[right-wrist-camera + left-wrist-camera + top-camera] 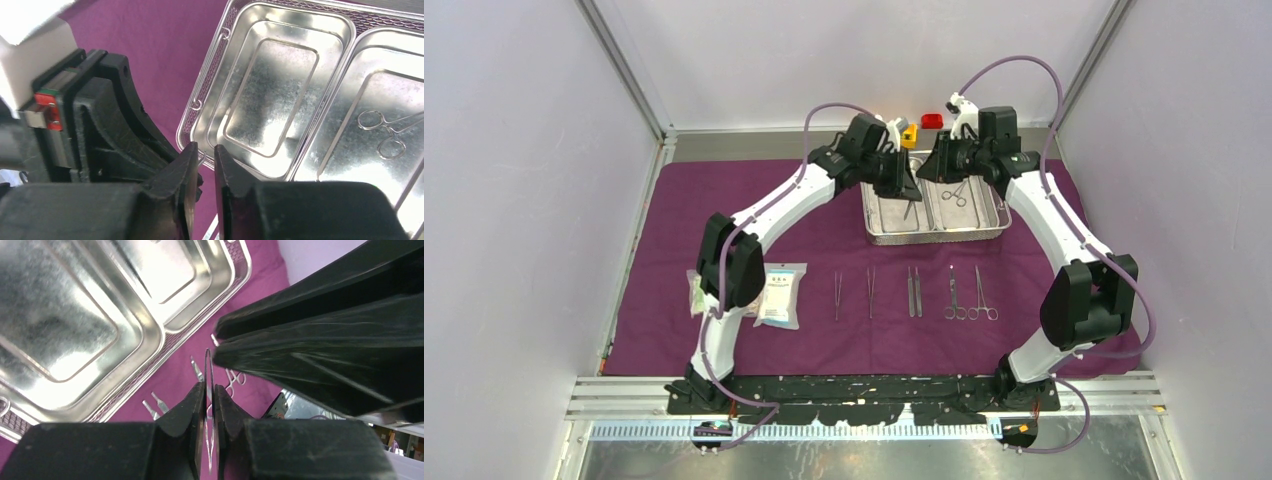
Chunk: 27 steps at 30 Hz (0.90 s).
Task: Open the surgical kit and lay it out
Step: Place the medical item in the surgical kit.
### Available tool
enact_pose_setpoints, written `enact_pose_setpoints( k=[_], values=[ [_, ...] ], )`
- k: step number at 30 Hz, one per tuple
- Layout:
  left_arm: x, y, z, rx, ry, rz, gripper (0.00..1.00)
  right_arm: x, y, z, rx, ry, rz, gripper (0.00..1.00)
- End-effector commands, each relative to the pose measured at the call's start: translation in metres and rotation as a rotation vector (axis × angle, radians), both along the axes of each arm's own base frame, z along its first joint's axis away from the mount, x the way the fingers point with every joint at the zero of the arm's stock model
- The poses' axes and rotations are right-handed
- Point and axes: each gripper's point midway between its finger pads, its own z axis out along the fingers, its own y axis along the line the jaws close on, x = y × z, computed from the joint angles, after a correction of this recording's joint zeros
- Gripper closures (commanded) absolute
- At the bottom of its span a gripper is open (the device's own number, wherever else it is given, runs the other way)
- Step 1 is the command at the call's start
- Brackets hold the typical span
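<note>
Step in hand: judged to be carrying one instrument from the tray to the row on the cloth, with both grippers meeting over the tray.
Technique: the right gripper should back clear first. Then carry the piece low and level, turn it parallel to the row, set it on bare cloth beside its neighbours, and let go only once it rests.
Left gripper (210,390): closed, its pads clamping a thin steel instrument (208,367) seen edge-on, probably tweezers.
Held instrument: it projects beyond the fingertips, over the tray's left compartment in the overhead view.
Right gripper (205,152): jaws parted by a narrow gap, with nothing seen clamped. Its tips stand just beside the instrument's free end, and contact cannot be told.
Steel tray (936,238): two compartments, at the far middle of the cloth. A ring-handled clamp (387,132) lies in the right one, and the left shows bare steel.
Laid-out row: tweezers (871,292) and ring-handled pieces (952,297) lie side by side, apart, near the tray's front edge.
Sealed packets (781,296): at the row's left end, partly hidden by the left arm.
Purple cloth (654,330): spread flat under everything.
</note>
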Motion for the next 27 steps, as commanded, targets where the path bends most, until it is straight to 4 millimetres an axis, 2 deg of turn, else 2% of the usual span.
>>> enact_pose_setpoints(
  k=[1, 5, 10, 14, 17, 20, 24, 27],
  values=[
    [-0.012, 0.011, 0.021, 0.004, -0.038, 0.037, 0.88, 0.000, -0.002, 0.030, -0.027, -0.070, 0.012, 0.73],
    [-0.028, 0.023, 0.002, 0.058, -0.006, 0.085, 0.89, -0.005, -0.005, 0.044, -0.037, -0.102, 0.011, 0.62],
    [-0.059, 0.045, -0.033, 0.197, 0.003, 0.152, 0.90, -0.011, -0.015, 0.049, -0.097, -0.112, -0.004, 0.60],
    [-0.094, 0.060, -0.066, 0.344, -0.012, 0.205, 0.91, -0.018, -0.027, 0.041, -0.156, -0.101, -0.031, 0.60],
    [-0.110, 0.071, -0.084, 0.410, -0.019, 0.233, 0.92, -0.026, -0.040, 0.030, -0.227, -0.115, -0.045, 0.60],
    [-0.117, 0.088, -0.096, 0.441, -0.012, 0.277, 0.93, -0.037, -0.053, 0.017, -0.279, -0.133, -0.064, 0.60],
    [-0.113, 0.110, -0.109, 0.440, -0.004, 0.342, 0.93, -0.050, -0.069, 0.007, -0.314, -0.155, -0.082, 0.60],
    [-0.113, 0.117, -0.123, 0.424, 0.032, 0.365, 0.93, -0.057, -0.076, 0.004, -0.316, -0.165, -0.098, 0.60]
  ],
)
